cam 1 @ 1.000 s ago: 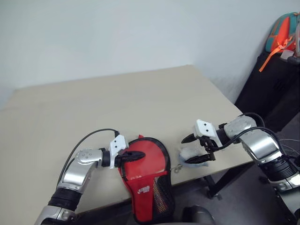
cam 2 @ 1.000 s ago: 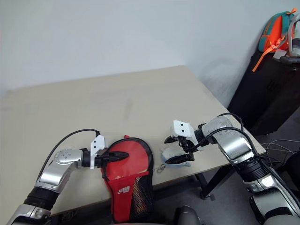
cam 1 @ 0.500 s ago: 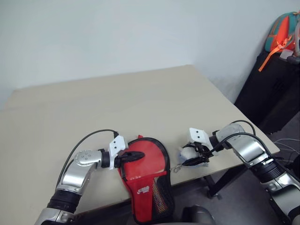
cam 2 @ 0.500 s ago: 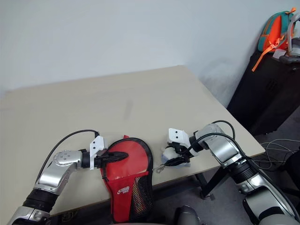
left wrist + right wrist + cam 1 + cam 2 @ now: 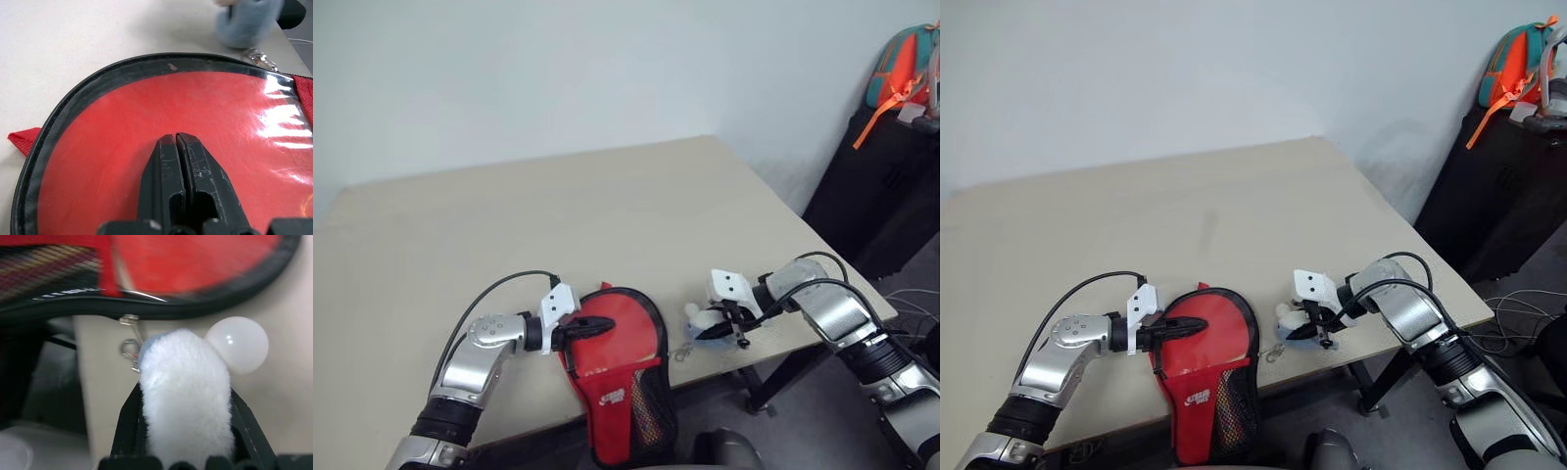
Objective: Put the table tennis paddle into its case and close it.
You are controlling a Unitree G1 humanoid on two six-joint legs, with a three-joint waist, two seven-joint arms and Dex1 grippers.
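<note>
item: the case, paddle-shaped pouch, red face with clear panel up, black zip rim, mesh pocket toward the near table edge where its narrow end hangs over; lying flat on the beige table. contents: a red round shape shows behind the clear panel, so the table tennis paddle is likely already inside; you cannot confirm this, and no handle is visible. item: left gripper, fingers pressed together, tips resting on the clear panel, pinning the pouch. item: right gripper, fingers closed around a white fluffy pompom just beside the case's rim; a small white ball and a metal clasp sit next to it, the clasp reaching toward the zip rim. judgement: the pompom looks like a charm on the zip pull, so the step in hand is closing the zip. to do it well, keep your left tips pressing down so the pouch cannot slide, pull the charm along the curve of the rim rather than away from it, low to the table, and watch that soft fluff does not slip from your fingers.
</note>
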